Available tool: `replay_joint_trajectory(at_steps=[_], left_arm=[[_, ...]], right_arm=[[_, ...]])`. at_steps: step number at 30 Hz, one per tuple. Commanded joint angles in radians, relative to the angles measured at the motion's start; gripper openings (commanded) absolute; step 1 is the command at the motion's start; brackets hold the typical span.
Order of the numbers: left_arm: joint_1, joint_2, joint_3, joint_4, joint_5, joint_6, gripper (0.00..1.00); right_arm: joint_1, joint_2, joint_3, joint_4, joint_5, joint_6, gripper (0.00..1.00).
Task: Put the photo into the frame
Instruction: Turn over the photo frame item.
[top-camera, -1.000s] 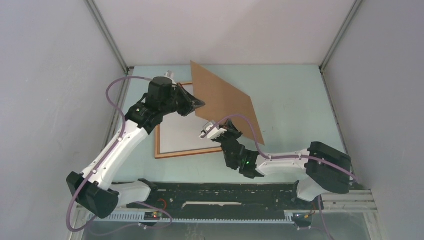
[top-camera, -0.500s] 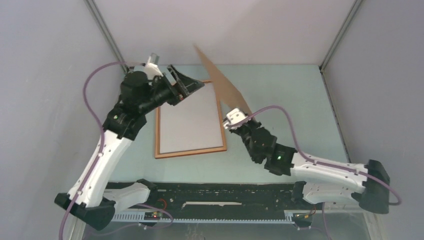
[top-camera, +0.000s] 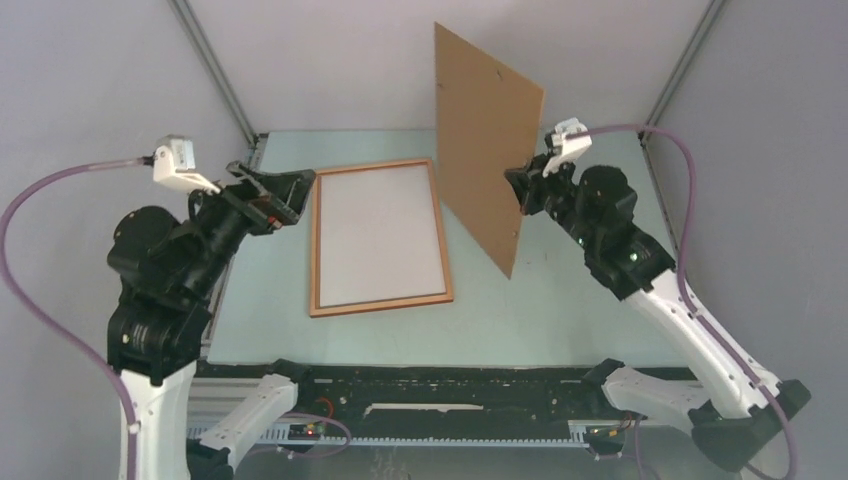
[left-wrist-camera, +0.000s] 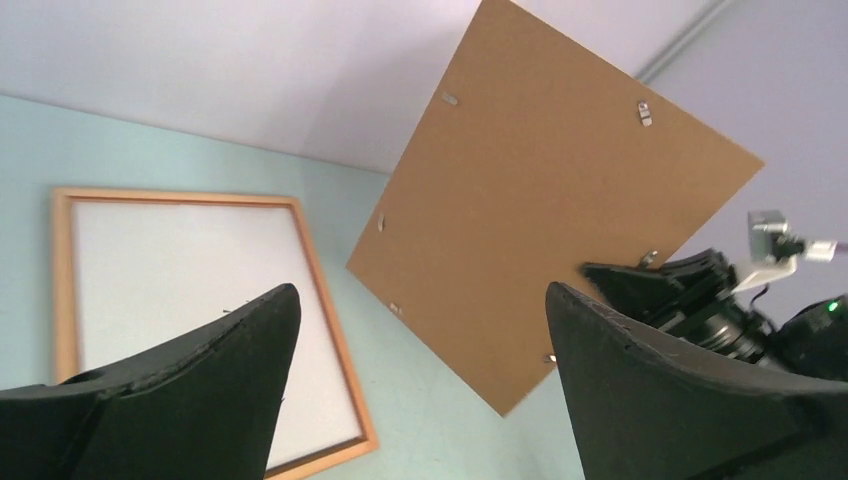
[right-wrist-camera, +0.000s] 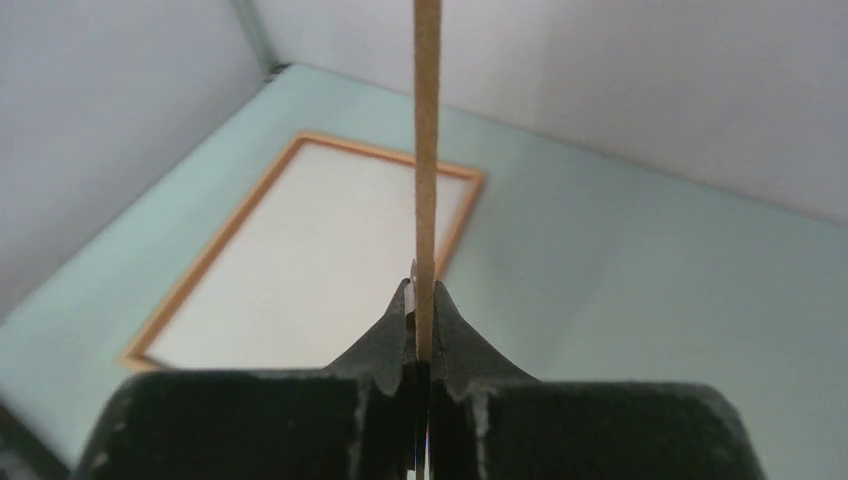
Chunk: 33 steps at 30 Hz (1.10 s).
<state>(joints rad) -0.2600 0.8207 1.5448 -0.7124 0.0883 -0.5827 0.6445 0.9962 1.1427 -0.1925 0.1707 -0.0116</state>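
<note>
The frame (top-camera: 380, 303) lies flat on the pale green table, a thin reddish-brown rim around a plain white panel (top-camera: 377, 235). The photo is out of view; no sunset print shows. My right gripper (top-camera: 522, 190) is shut on the right edge of the brown backing board (top-camera: 485, 130), held upright in the air to the right of the frame. The right wrist view shows the board's thin edge (right-wrist-camera: 427, 150) pinched between the jaws of that gripper (right-wrist-camera: 421, 290), above the frame (right-wrist-camera: 212, 248). My left gripper (top-camera: 300, 195) hangs open and empty beside the frame's upper left corner.
Grey walls close the table on three sides, with metal posts in the back corners. The arms' black base rail (top-camera: 440, 385) runs along the near edge. In the left wrist view the board (left-wrist-camera: 540, 220) shows small metal tabs, with the frame (left-wrist-camera: 337, 330) below left.
My left gripper opened, let go of the backing board and drew back to the left. The right arm lifted the board higher, swung it right and stood it upright.
</note>
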Motion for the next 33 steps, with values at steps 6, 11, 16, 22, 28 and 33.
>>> replay_joint_trajectory(at_steps=[6,11,16,22,28,33], left_arm=[[0.010,-0.062,-0.033,-0.111,-0.163,0.180,1.00],[0.010,-0.045,-0.047,-0.151,-0.155,0.224,1.00],[0.010,-0.049,-0.088,-0.154,-0.165,0.256,1.00],[0.010,-0.043,-0.148,-0.142,-0.171,0.275,1.00],[0.010,-0.023,-0.191,-0.112,-0.173,0.298,1.00],[0.010,-0.017,-0.222,-0.068,-0.209,0.337,1.00]], right_arm=[[-0.228,0.385,0.318,-0.090,-0.884,0.541,0.00],[-0.244,0.620,0.442,-0.017,-1.055,0.713,0.00],[-0.238,0.823,0.551,0.064,-1.109,0.832,0.00],[-0.236,1.035,0.728,0.046,-1.119,0.864,0.00],[-0.236,1.222,0.925,-0.028,-1.129,0.849,0.00],[-0.242,1.326,1.004,-0.009,-1.152,0.877,0.00]])
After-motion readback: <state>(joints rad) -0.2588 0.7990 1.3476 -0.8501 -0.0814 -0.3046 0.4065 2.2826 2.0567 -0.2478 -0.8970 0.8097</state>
